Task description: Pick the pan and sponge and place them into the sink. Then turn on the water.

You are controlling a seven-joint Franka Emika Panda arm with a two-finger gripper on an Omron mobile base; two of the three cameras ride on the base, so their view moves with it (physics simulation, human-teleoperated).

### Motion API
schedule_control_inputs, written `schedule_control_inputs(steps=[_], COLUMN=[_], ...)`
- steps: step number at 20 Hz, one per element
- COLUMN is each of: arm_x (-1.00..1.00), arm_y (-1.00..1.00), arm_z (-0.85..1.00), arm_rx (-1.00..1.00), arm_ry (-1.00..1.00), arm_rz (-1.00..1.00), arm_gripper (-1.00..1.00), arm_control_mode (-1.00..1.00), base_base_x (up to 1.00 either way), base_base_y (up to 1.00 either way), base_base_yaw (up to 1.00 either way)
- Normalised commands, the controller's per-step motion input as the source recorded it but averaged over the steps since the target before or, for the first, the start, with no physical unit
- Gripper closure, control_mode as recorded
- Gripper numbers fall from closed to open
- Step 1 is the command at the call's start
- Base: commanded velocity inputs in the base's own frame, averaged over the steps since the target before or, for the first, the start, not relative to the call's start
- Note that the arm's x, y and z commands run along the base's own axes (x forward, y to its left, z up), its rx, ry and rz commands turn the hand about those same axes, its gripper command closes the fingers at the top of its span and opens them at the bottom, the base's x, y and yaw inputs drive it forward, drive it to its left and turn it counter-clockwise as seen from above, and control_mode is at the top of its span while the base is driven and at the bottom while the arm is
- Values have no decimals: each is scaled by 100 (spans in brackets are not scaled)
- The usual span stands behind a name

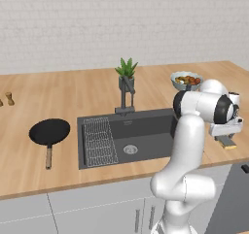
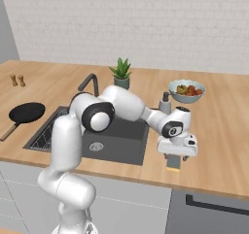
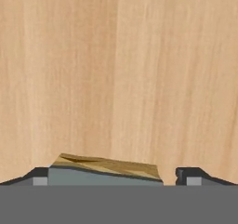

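One wooden counter, white brick wall, dark sink, grey cabinets.

Matt light wood counter, matt black pan, dark grey matt sink.

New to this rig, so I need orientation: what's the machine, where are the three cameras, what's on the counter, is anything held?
It's a white robot arm with a two-finger gripper. Two cameras sit on its base, behind it to left and right; the third rides on the hand, looking down along the fingers. On the wooden counter: a pan left of the sink, a plant, a fruit bowl. The gripper is open, low over the sponge, fingers either side. Nothing is held yet.
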Motion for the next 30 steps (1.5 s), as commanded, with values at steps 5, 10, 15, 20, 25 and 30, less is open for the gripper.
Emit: schedule_control_inputs(steps=[5, 10, 15, 20, 25, 30], arm_x=[-6, -35, -30, -68, -94, -77], arm_y=[0, 0, 4, 9, 45, 96], arm_z=[-64, -63, -24, 32, 77, 80], arm_rx=[0, 0, 1, 5, 3, -2], arm_ry=[3, 0, 0, -7, -11, -14], arm_rz=[3, 1, 0, 0, 0, 0], arm_gripper=[-100, 100, 100, 100, 100, 100], arm_control_mode=[-100, -100, -100, -100, -100, -100], base_base_x=[0, 0, 0, 0, 0, 0], base_base_y=[0, 0, 0, 0, 0, 0], base_base_yaw=[0, 0, 0, 0, 0, 0])
